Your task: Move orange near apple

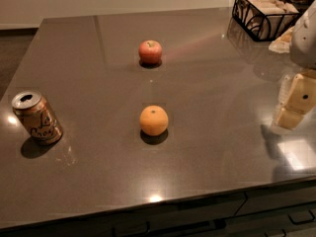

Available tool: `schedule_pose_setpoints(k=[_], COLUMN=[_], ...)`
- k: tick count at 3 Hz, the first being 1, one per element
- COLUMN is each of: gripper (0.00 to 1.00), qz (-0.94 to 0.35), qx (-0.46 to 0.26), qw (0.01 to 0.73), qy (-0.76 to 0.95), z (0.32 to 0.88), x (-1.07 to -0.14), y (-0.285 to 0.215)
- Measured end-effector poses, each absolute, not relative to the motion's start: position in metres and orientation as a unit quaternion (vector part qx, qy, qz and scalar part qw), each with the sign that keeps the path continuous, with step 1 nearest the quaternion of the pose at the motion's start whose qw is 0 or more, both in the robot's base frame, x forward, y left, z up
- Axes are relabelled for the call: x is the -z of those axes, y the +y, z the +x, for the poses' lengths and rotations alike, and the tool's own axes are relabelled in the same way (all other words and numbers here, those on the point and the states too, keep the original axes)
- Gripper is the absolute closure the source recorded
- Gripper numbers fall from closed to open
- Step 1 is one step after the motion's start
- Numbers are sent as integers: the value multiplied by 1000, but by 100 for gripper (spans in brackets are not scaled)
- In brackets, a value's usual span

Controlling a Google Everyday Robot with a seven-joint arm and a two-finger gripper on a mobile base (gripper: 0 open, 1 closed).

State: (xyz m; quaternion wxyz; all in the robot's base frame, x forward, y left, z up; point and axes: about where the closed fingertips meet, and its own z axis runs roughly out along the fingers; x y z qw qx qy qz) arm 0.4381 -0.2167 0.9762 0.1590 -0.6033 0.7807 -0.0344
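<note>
Gripper (295, 105) at R edge, above counter (207, 83); grip state unclear. Orange (154, 120) sits fwd of apple (150, 52), well apart; can (37, 118) at L.

Orange (153, 120): round, plain orange skin, small dark stem dot on top; rests on dark glossy worktop (217, 98), about centre, nearer front edge. Apple (150, 52): round, red with yellowish patches, stem dimple up; upright, farther back, almost straight behind orange, well apart. Gripper (292, 107): far right, above worktop, well apart from both fruits.
</note>
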Motion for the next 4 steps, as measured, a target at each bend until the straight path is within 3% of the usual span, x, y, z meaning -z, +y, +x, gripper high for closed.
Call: schedule_pose_setpoints(k=[2,4], gripper=[0,0], qz=[-610,-631], qx=[12,-47], qw=[165,193], qy=[775,750], z=[450,470], x=[-969,-937], y=[-194,-118])
